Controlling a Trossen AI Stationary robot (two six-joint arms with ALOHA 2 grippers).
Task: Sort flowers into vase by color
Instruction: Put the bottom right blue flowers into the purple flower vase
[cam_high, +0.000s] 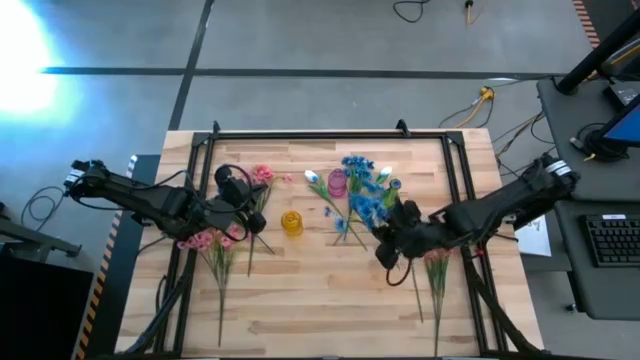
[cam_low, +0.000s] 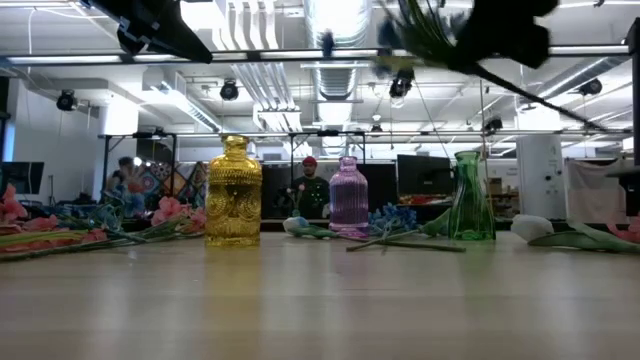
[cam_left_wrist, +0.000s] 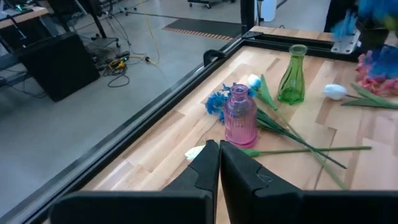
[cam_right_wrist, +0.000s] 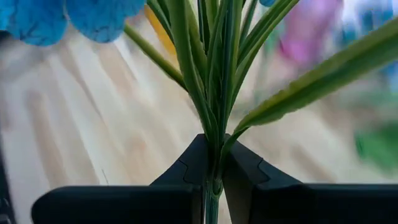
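Note:
Three vases stand mid-table: yellow (cam_high: 291, 222), purple (cam_high: 338, 182) and green (cam_high: 393, 185). My right gripper (cam_right_wrist: 214, 163) is raised above the table right of them, shut on a blue-blossomed spray (cam_high: 368, 203). More blue flowers (cam_high: 357, 165) and white buds (cam_high: 312, 177) lie by the purple vase. Pink flowers (cam_high: 435, 265) lie at the left (cam_high: 205, 240) and under my right arm. My left gripper (cam_left_wrist: 219, 152) hovers shut and empty left of the yellow vase, pointing toward the purple vase (cam_left_wrist: 240, 115). My right gripper pinches the spray's bundled green stems (cam_right_wrist: 214, 134) between its two fingers, around the middle of the spray, with the cut end (cam_right_wrist: 211, 202) sticking out behind the fingers. Leaves and blue blossoms (cam_right_wrist: 68, 15) fan out beyond the fingertips. The spray is lifted clear of the table (cam_low: 450, 45).
A black frame (cam_high: 300, 137) runs round the wooden tabletop. The near half of the table (cam_high: 320, 310) holds only flower stems at its left and right. People and desks show in the room beyond (cam_low: 310, 185).

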